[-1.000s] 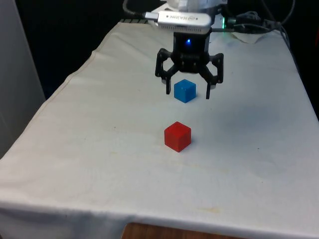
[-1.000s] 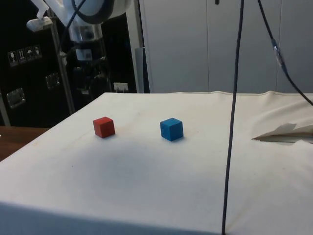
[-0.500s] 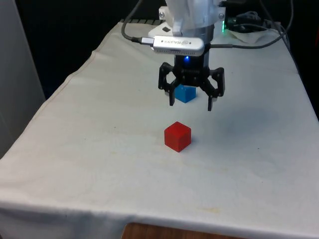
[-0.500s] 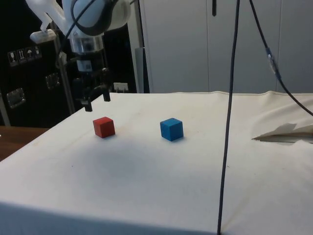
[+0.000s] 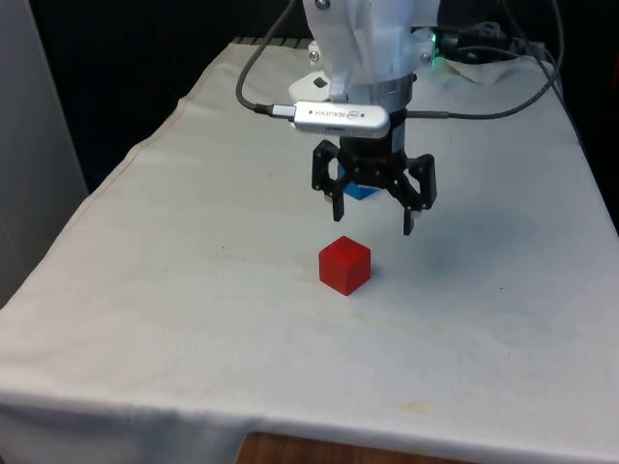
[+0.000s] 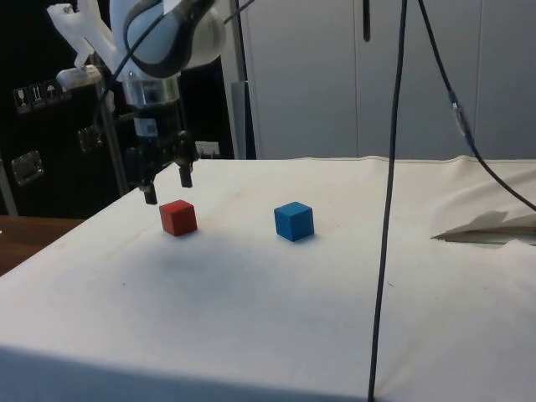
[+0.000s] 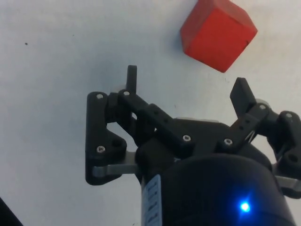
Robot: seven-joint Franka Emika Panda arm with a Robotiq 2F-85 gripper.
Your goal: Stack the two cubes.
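Note:
A red cube [image 5: 345, 265] sits on the white cloth near the table's middle; it also shows in the side view [image 6: 177, 217] and the wrist view [image 7: 217, 34]. A blue cube [image 6: 293, 221] rests farther back, mostly hidden behind the gripper in the front view [image 5: 360, 188]. My gripper [image 5: 374, 217] hangs open and empty just above and slightly behind the red cube, fingers spread wide. In the side view the gripper [image 6: 167, 189] hovers a little over the red cube. In the wrist view the gripper [image 7: 187, 84] stands short of the red cube.
A black cable [image 6: 387, 201] hangs down through the side view. Crumpled cloth or paper [image 6: 494, 226] lies at the table's far side there. The cloth's edge [image 5: 145, 150] runs along the front view's left.
The gripper has come down, closer to the red cube. It stayed open. Neither cube has moved.

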